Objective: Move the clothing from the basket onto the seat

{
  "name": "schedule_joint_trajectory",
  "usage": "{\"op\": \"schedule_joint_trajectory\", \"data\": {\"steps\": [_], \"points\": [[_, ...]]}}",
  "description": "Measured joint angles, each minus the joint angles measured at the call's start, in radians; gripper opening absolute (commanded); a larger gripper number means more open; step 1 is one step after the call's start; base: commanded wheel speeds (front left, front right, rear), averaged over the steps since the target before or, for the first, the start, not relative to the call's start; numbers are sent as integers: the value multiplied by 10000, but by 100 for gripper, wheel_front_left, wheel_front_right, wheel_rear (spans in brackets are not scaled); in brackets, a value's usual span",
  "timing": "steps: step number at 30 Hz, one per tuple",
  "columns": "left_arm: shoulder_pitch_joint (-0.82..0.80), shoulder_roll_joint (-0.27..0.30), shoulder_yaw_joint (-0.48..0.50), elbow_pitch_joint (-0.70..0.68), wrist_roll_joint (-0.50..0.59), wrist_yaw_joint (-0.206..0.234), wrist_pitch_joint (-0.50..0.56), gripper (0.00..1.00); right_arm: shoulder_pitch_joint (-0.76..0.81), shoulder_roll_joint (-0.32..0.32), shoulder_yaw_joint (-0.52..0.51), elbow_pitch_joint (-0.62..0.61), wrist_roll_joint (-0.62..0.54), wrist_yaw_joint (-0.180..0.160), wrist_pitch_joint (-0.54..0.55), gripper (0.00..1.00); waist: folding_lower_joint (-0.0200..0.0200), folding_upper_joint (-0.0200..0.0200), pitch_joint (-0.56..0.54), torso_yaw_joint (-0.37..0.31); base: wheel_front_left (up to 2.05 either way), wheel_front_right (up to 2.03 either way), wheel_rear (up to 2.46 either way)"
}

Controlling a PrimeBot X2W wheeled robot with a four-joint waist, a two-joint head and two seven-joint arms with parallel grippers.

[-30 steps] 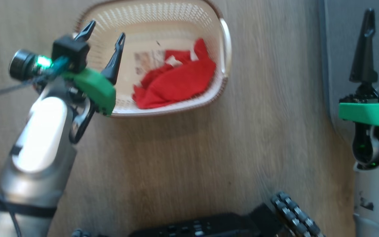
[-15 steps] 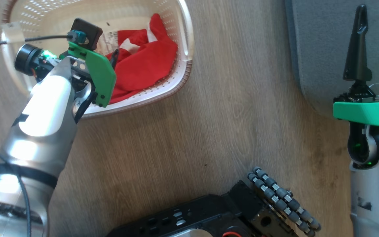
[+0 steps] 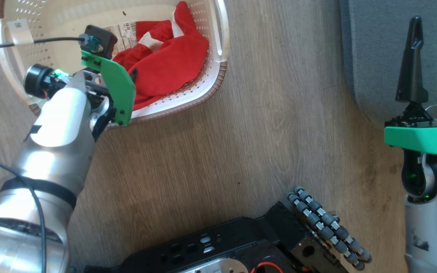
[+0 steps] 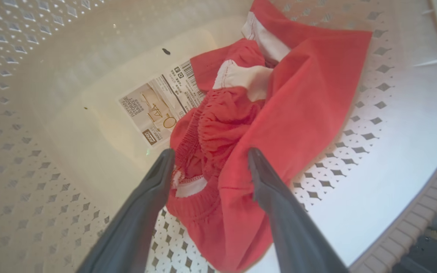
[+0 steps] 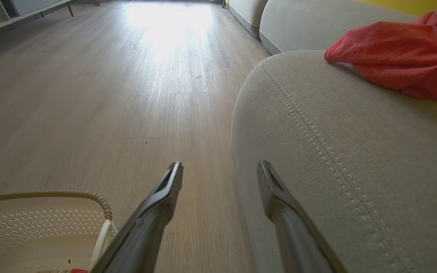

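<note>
Descent of the left gripper (image 4: 211, 153) into the basket (image 3: 220, 57) is noted: a second ago its fingers were held above the rim. The clothing (image 4: 302, 106) is heaped in the basket's right half, long axis diagonal toward the far right corner. The left wrist is pitched downward, jaws apart astride the red fabric. The right gripper (image 3: 436, 17) is held with jaws spread at the edge of the seat (image 5: 336, 151).

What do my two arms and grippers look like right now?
Both forearms are silver shells ending in a bright green bracket and two long, dark, tapering fingers. Behind the left gripper sit a black band, black cables and a small black camera box. Below the right gripper, a small green light glows.
</note>
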Motion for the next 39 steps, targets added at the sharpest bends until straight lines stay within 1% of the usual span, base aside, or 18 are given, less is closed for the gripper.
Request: {"op": "schedule_joint_trajectory", "data": {"steps": [4, 9, 17, 23, 24, 25, 26, 29, 31, 35, 39], "points": [[-147, -257, -65, 290, -336, -2, -77, 100, -1, 0, 8, -4, 0, -2, 0, 100, 0, 0, -13, 80, 0, 0, 0], [-231, -487, -489, 399, -782, -2, -17, 100, -1, 0, 42, -12, 0, -2, 0, 100, -1, 0, 24, 98, 0, 0, 0], [-450, -291, -984, 683, -1191, -2, 6, 100, 4, 0, -58, -159, 0, -2, 0, 100, -1, 0, 322, 7, 0, 0, 0], [-552, -301, -1392, 813, -1565, -2, 12, 100, 6, 0, -94, -174, 4, -2, 0, 100, 0, 0, 459, 21, 0, 0, 0], [-551, -301, -1526, 802, -1632, -2, 12, 80, 6, 0, -88, -174, 6, -2, 0, 100, 0, 0, 458, 18, 0, 0, 0], [-549, -309, -1616, 773, -1728, -2, 12, 11, 6, 0, -84, -173, 8, 0, 0, 100, 0, 0, 450, 15, 0, 0, 0], [-548, -314, -1745, 711, -1854, -2, 25, 0, 6, 0, -86, -173, 25, 0, 0, 100, 0, 0, 437, 13, 0, 0, 0], [-546, -314, -1996, 514, -2092, -2, 48, 0, 5, 0, -104, -169, 92, 0, 0, 100, 0, 0, 390, 29, 0, 0, 0], [-544, -290, -2171, 353, -2288, -2, -136, 0, 4, 0, -151, -142, 92, -2, 0, 100, 0, 0, 285, 58, 0, 0, 0], [-543, -207, -2178, -44, -2813, -2, -922, 0, 5, 0, -247, -13, 94, -2, 0, 100, 0, 0, -93, 180, 0, 0, 0], [-514, -4, -2186, -263, -3058, -2, -1730, 0, 8, 0, -322, 186, 88, -2, 0, 100, 0, 1, -661, 354, 0, 0, 0]]}}
